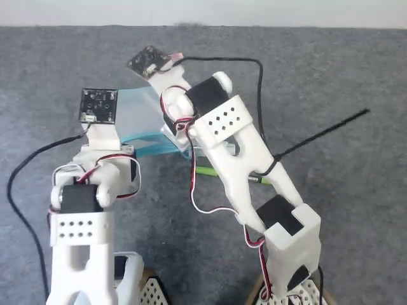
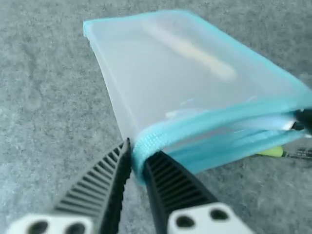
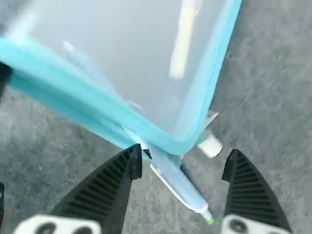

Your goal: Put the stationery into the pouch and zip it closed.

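We hold the zipper-end corner of the pouch (image 2: 195, 83) pinched tight in our left gripper (image 2: 138, 155), probably to hold it up off the grey mat (image 2: 44, 97). Our right gripper (image 3: 184, 152) hangs at the pouch's other mouth corner, jaws spread wide either side of a pen (image 3: 178, 185) jutting from the mouth, seemingly placed to take it. One pale stick (image 2: 190, 48) lies inside the pouch.

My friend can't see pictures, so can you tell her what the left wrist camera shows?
The left gripper pinches one corner of a see-through pouch with a blue zip edge, held up over a grey table. A pale stick shows faintly inside the pouch.
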Motion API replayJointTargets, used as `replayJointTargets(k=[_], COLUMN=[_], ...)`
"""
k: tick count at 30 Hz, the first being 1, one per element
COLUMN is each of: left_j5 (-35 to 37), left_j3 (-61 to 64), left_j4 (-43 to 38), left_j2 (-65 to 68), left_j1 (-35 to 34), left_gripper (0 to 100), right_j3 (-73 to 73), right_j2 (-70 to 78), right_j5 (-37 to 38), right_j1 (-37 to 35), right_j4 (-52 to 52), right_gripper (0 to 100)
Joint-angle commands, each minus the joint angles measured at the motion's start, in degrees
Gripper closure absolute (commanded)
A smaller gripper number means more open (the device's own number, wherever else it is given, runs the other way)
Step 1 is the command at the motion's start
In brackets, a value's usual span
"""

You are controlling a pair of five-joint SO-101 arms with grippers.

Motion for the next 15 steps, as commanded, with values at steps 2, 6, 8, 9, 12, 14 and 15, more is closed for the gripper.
replayJointTargets(k=[2, 6, 8, 9, 12, 14, 15], left_j5=[0.7, 1.2, 2.1, 2.2, 2.6, 2.7, 2.7], left_j3=[-3.6, -5.3, -7.2, -8.3, -11.0, -12.2, -12.5], left_j4=[-1.1, -0.8, 1.6, 2.7, 4.0, 4.2, 4.2], left_j2=[1.7, 2.3, 2.9, 3.4, 6.2, 8.2, 8.9], left_j1=[0.1, 0.1, 0.2, 0.4, 0.3, 0.2, 0.1], left_gripper=[99, 99, 99, 99, 99, 99, 99], right_j3=[-8.2, -13.7, -15.6, -15.9, -14.2, -7.8, -3.6], right_j2=[-2.2, -4.2, -7.5, -9.5, -15.0, -18.2, -19.2], right_j5=[-0.9, -1.1, -1.1, -0.8, -0.4, 3.7, 7.3], right_j1=[-0.1, 1.0, 2.9, 4.4, 9.7, 13.9, 15.8], right_j4=[2.2, 2.2, 2.2, 2.2, 2.2, 2.4, 2.4], right_gripper=[73.1, 73.1, 73.1, 73.1, 73.1, 73.1, 73.2])
